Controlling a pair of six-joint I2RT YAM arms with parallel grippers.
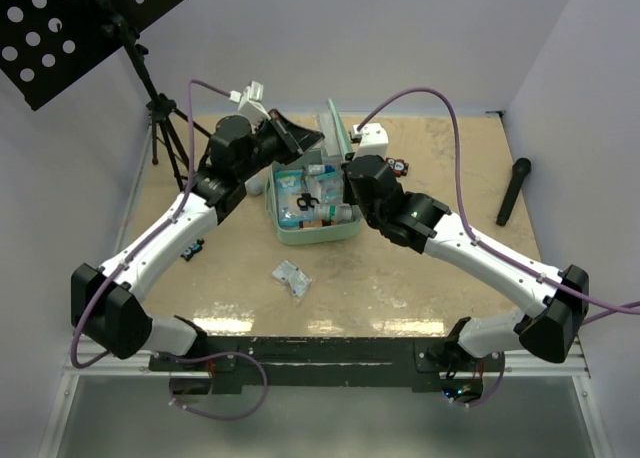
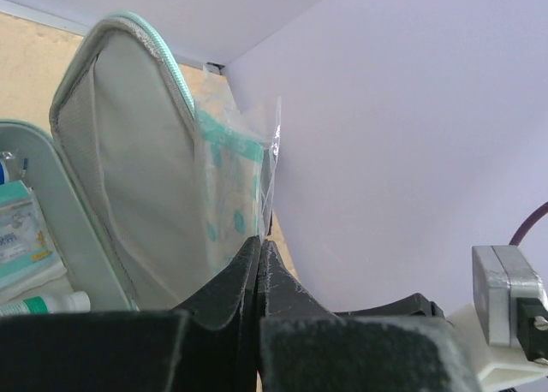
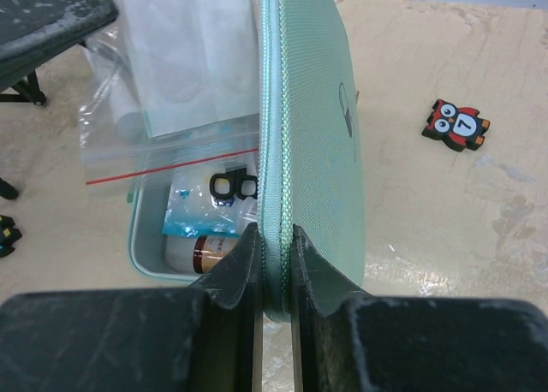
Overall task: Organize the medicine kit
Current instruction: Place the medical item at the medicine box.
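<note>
Top view: medicine kit (image 1: pixel 320 236) sits open on the surface (image 1: pixel 450 278) between both sets of jaws, with its lid (image 1: pixel 340 128) stood upright.

Left wrist: left gripper (image 2: pixel 259 246) jaws together, pinching a clear zip bag (image 2: pixel 235 165) just beyond the lid. The bag looks flimsy and slippery.

Right wrist: right gripper (image 3: pixel 276 238) jaws clamped on the lid's zipped rim. Soft, light fabric that likely flexes, so the piped edge is probably the best hold.

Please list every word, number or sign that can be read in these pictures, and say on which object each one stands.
"7", as it seems: on the white belly of the owl toy.
Small outline logo on the lid of the medicine kit: no letters readable.
Blue print on the white packet: too blurred to read.
Label on the bottle: too small to read.
Green print inside the plastic bag: blurred.
</note>
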